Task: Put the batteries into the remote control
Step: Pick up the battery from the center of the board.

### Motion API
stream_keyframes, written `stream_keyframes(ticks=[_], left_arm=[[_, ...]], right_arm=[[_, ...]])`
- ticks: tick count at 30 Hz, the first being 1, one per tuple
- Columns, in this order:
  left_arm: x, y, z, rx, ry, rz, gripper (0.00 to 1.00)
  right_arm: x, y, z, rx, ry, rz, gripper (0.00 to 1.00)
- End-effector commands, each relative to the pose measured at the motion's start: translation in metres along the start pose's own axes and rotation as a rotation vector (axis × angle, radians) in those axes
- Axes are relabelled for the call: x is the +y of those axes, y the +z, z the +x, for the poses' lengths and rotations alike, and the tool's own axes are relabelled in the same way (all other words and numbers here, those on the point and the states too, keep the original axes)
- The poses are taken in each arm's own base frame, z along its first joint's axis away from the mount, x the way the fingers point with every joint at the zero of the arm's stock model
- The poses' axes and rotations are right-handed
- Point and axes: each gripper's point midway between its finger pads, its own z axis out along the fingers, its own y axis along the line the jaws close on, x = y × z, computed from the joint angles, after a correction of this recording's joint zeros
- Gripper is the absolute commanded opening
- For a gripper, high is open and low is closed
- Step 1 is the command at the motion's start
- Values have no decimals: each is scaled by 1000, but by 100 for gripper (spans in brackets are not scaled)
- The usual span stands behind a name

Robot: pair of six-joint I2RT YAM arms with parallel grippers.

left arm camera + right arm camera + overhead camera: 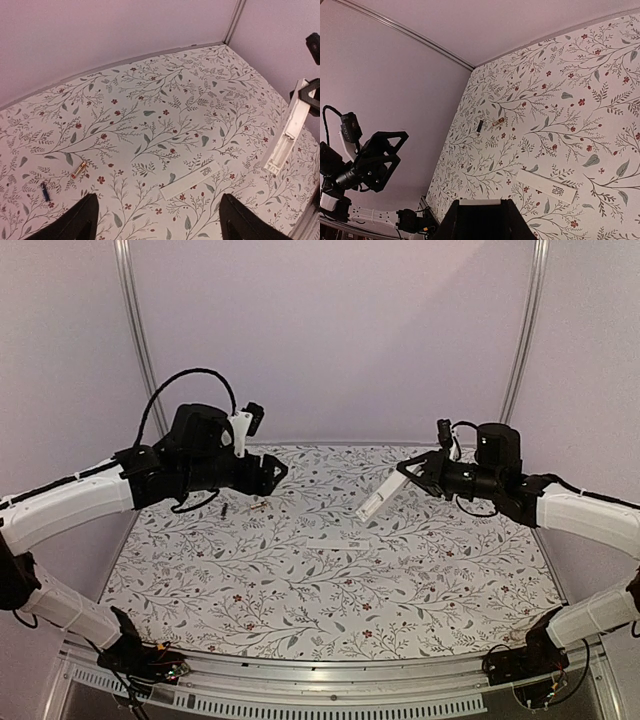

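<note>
My right gripper [412, 472] is shut on one end of the white remote control [382, 495] and holds it tilted above the mat, its open battery bay showing in the left wrist view [285, 137]. Its end shows between my right fingers [480, 202]. The blackish battery [225, 510] and the gold battery [258, 506] lie on the mat below my left gripper [273, 473], which is open, empty and raised. Both batteries show in the left wrist view, gold [78, 170] and blackish [45, 191], and in the right wrist view, blackish [480, 126] and gold [498, 121].
The thin flat white cover [340, 545] lies on the floral mat [300, 610] at mid-table, also seen in both wrist views [191, 182] [547, 186]. Pale walls and metal posts [135, 330] enclose the back and sides. A metal rail [330, 680] runs along the near edge.
</note>
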Motion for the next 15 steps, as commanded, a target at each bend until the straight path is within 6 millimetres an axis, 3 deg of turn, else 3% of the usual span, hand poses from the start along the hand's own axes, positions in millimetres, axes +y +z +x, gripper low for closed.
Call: stream_keyframes(ticks=[1, 4, 11, 15], left_arm=[[56, 8, 20, 116, -142, -64, 84], [99, 21, 32, 214, -161, -148, 80], [127, 54, 54, 417, 33, -194, 75], [139, 69, 67, 492, 60, -198, 73]], right_arm=[[-7, 12, 3, 93, -13, -2, 1], [-10, 15, 6, 126, -37, -18, 0], [5, 23, 20, 246, -52, -160, 0], [14, 20, 23, 275, -90, -217, 0]])
